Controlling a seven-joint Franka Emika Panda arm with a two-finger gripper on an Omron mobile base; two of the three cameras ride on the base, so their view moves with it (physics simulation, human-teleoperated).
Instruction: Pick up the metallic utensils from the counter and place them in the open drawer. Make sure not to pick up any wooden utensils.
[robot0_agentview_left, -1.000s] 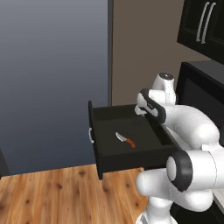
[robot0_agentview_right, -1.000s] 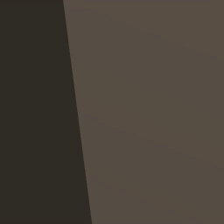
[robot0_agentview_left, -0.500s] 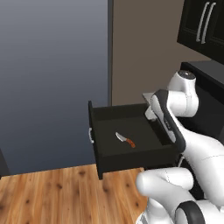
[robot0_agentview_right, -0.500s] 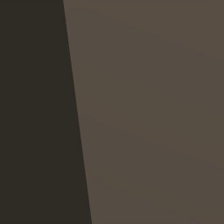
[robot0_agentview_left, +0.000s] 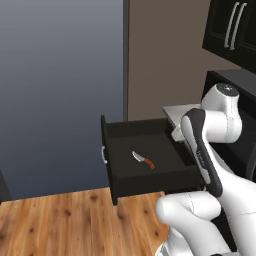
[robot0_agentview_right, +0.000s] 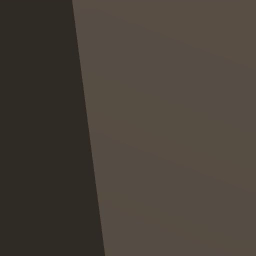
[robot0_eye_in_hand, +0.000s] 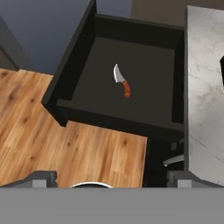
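One white arm (robot0_agentview_left: 210, 150) raised high beside the open drawer (robot0_agentview_left: 145, 157), hand camera looking down into it from above. Gripper (robot0_eye_in_hand: 111, 177) spread wide, both tips at the far edges of the hand view, grasping nothing. Wood floor (robot0_eye_in_hand: 52, 131) below the drawer front. Marble counter (robot0_eye_in_hand: 205, 87) just beside the drawer. Small knife (robot0_eye_in_hand: 122, 81) with orange-red handle lying alone mid-floor inside the drawer.

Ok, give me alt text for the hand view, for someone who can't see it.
A small knife with a silver blade and orange-red handle lies alone in the open black drawer, seen from above. Wood floor lies to the left, with the marble counter on the right.
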